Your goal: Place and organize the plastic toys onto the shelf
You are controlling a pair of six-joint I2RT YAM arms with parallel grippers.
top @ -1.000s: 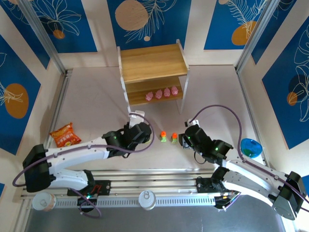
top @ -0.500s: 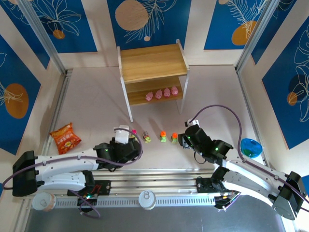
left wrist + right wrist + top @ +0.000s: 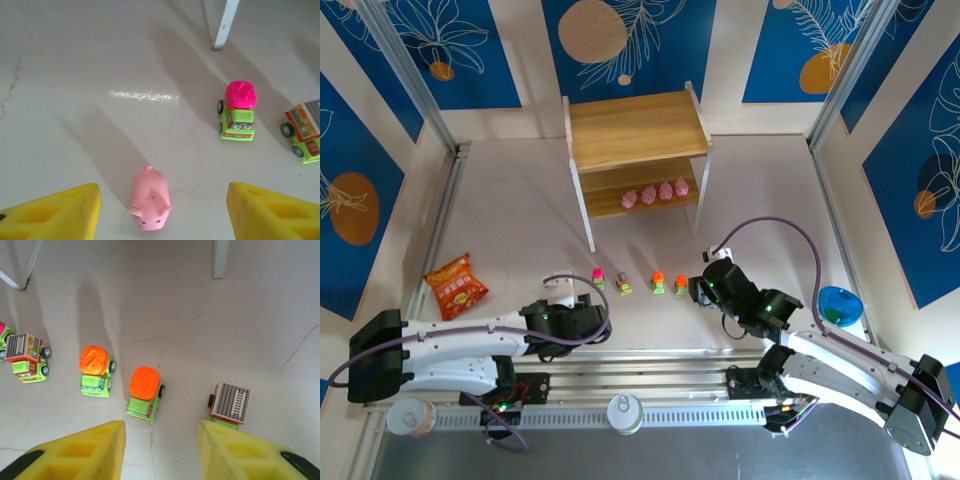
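The shelf [image 3: 638,128] stands at the back, with several pink figurines [image 3: 651,196] in a row on its lower board. On the table lie five little cars: a magenta-topped one [image 3: 239,111], a grey-topped one [image 3: 304,131], two orange-topped ones [image 3: 95,371] [image 3: 145,394] and another grey-topped one [image 3: 229,405]. One pink figurine [image 3: 149,199] lies on the table between the fingers of my left gripper [image 3: 162,212], which is open and not touching it. My right gripper [image 3: 160,452] is open just short of the second orange car, with nothing between its fingers.
An orange snack bag [image 3: 455,282] lies at the near left and a blue bowl [image 3: 840,305] at the near right. A white shelf leg [image 3: 222,25] stands just beyond the magenta car. The metal rail [image 3: 640,360] runs along the near edge.
My left arm has drawn back toward the near edge and to the left, uncovering the magenta and grey cars, and its jaws have spread wider. The right arm has stayed put.
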